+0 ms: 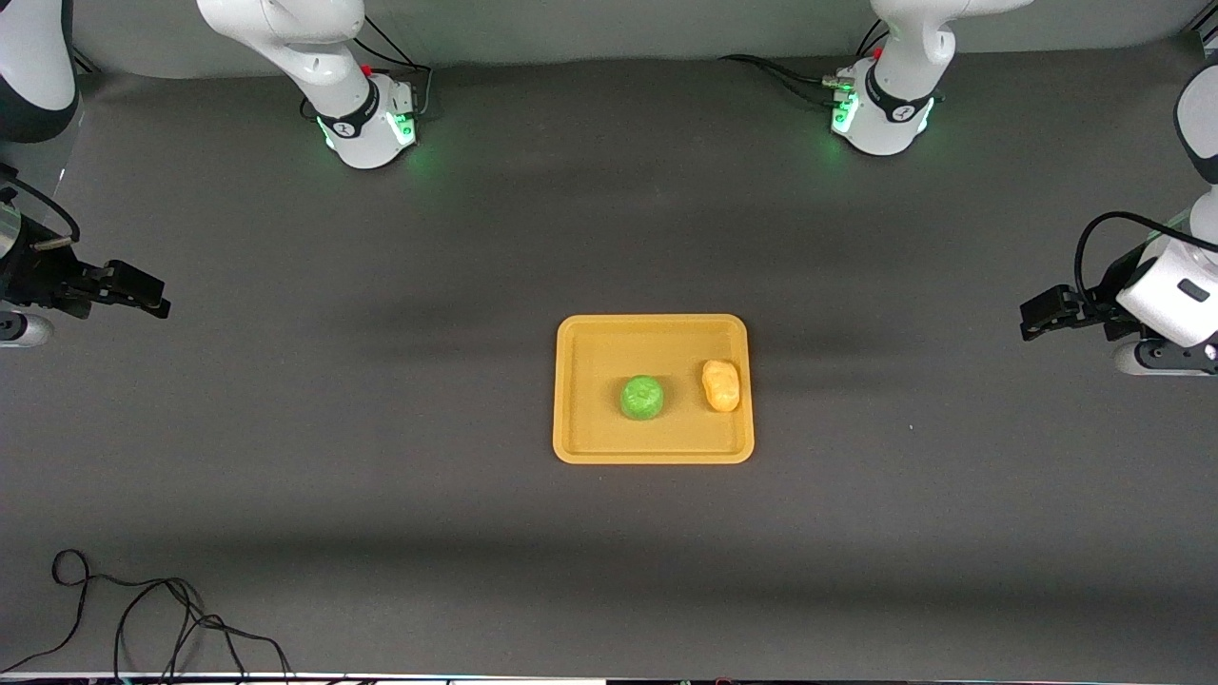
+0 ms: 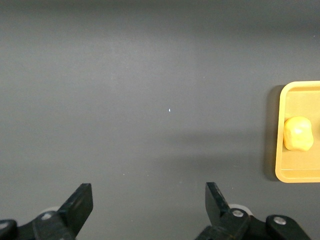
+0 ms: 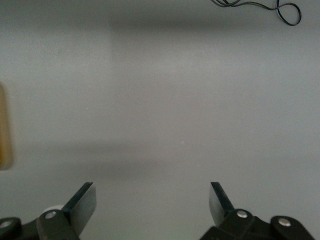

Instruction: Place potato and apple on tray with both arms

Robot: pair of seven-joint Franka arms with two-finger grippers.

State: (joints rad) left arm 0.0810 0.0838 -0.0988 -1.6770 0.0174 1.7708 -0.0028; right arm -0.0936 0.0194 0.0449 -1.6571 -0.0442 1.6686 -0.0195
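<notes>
The yellow-orange tray [image 1: 580, 438] lies in the middle of the dark table. The green apple [image 1: 642, 397] sits on it near its centre. The yellow-orange potato [image 1: 721, 384] lies on it beside the apple, toward the left arm's end. In the left wrist view the potato [image 2: 298, 133] shows on the tray's edge [image 2: 280, 150]. My left gripper [image 1: 1032, 319] is open and empty, over bare table at the left arm's end; it also shows in its wrist view [image 2: 148, 200]. My right gripper [image 1: 152, 300] is open and empty over bare table at the right arm's end, seen too in its wrist view [image 3: 152, 200].
A black cable [image 1: 143, 618] lies coiled near the table's front edge at the right arm's end; it also shows in the right wrist view [image 3: 280, 7]. The two arm bases [image 1: 366, 124] [image 1: 880, 119] stand along the table's back edge.
</notes>
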